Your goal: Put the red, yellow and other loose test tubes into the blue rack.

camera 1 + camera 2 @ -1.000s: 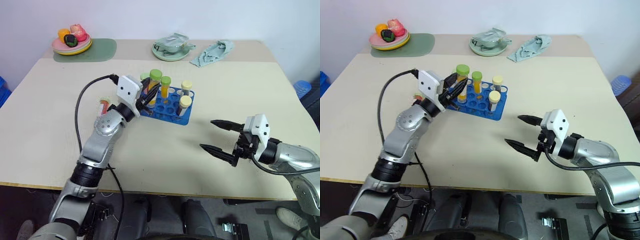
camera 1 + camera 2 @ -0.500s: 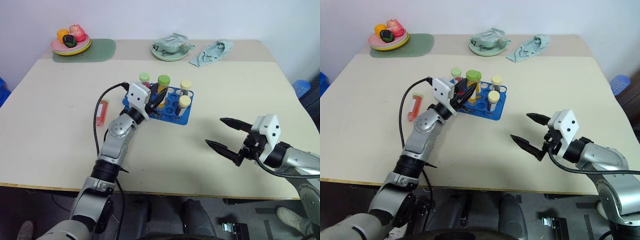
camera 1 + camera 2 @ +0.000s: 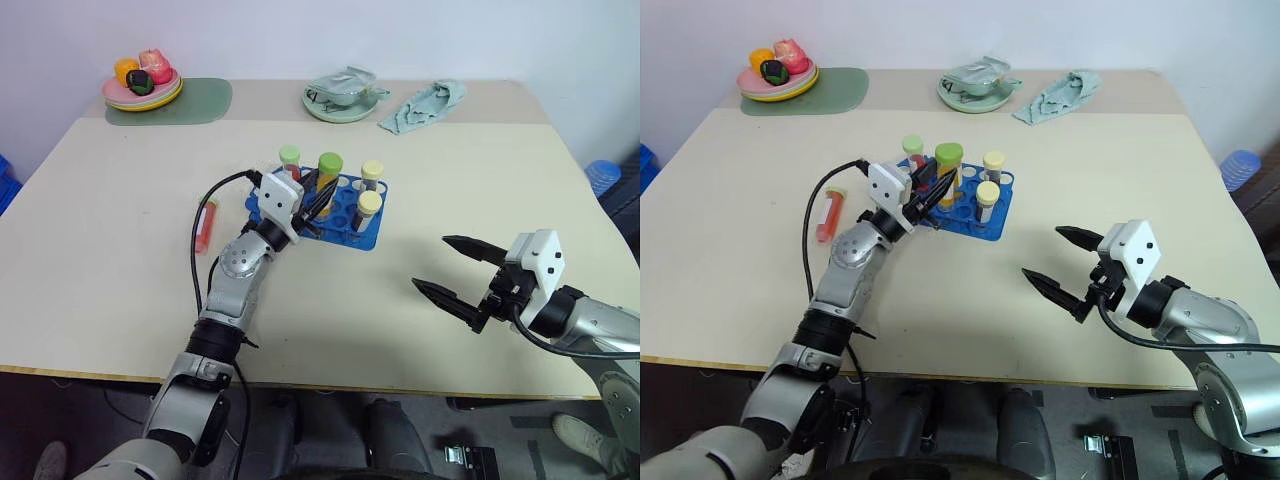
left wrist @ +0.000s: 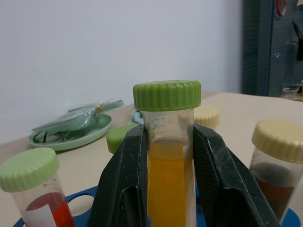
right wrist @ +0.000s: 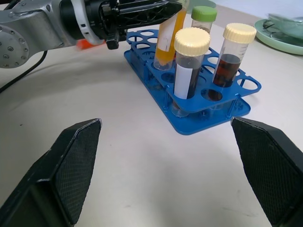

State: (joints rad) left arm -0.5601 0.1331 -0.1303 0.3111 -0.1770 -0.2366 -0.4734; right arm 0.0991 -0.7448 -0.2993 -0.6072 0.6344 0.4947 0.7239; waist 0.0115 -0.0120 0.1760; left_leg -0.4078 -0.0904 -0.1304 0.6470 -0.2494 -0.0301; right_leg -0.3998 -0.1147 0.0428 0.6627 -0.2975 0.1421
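Observation:
The blue rack point(image 3: 348, 233) stands mid-table. My left gripper point(image 3: 316, 198) is shut on the yellow test tube point(image 4: 169, 166), green-capped and leaning, its lower end at a hole in the rack point(image 5: 196, 111). A red test tube point(image 3: 204, 224) lies loose on the table left of the rack. Another red one with a green cap point(image 3: 290, 157) stands in the rack, along with two dark, cream-capped tubes point(image 3: 370, 205). My right gripper point(image 3: 431, 263) hangs open over the table to the rack's right, well apart from it.
A plate of toy fruit point(image 3: 143, 84) on a green mat point(image 3: 195, 103) sits at the back left. A green dish point(image 3: 342, 100) and a crumpled cloth point(image 3: 425, 105) lie at the back. My left arm's black cable point(image 3: 197, 245) loops over the loose red tube.
My left gripper has sunk slightly with the yellow tube, down onto the rack. The loose red tube beside my arm has come more fully into sight. My right gripper has shifted slightly to the right.

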